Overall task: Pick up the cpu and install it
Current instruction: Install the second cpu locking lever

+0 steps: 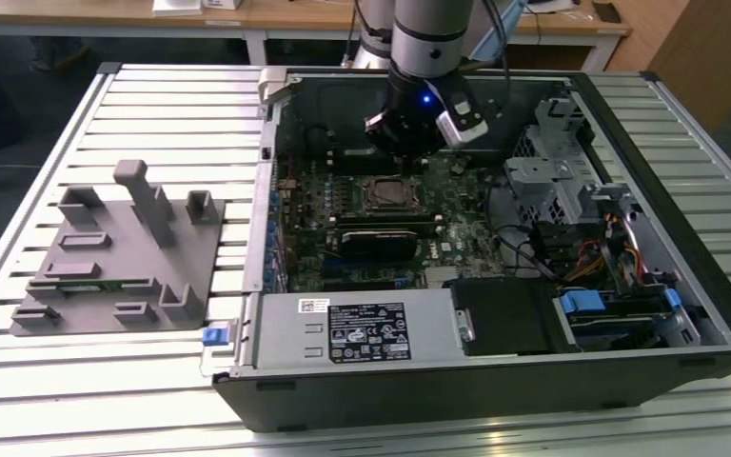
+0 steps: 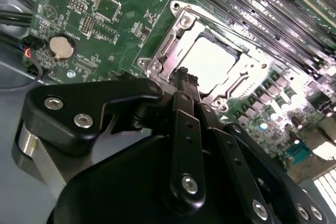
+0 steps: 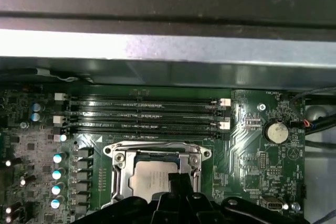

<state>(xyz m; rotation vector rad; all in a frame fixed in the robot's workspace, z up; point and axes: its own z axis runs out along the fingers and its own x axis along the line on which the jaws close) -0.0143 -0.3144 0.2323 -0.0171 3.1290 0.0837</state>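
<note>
- Near edge of the slatted table [image 1: 99, 381]: open computer case [image 1: 493, 381] lying on its side, power supply [image 1: 353, 328] along its near wall.
- On the exterior view's left, close beside the case: grey fixture [image 1: 118, 257] with upright blocks.
- Mid-case: green motherboard [image 1: 461, 228]; the socket [image 1: 387, 193] with its metal frame sits toward the far half.
- The cpu [image 2: 210, 66], silvery-white top, lies seated inside that frame; also seen in the first wrist view [image 3: 149, 179].
- Gripper [image 1: 406, 157] hangs just beyond and above the socket. In the second wrist view the gripper [image 2: 185, 77] has its fingers [image 2: 181, 85] drawn narrow, tips together, holding nothing, just beside the chip's edge. Whether the tips touch the frame, cannot tell.
- First wrist view adds the memory slots [image 3: 144, 114] past the socket and a coin battery [image 3: 274, 132].
- Exterior view alone gives the drive cage [image 1: 556, 181] and wiring on its right.
</note>
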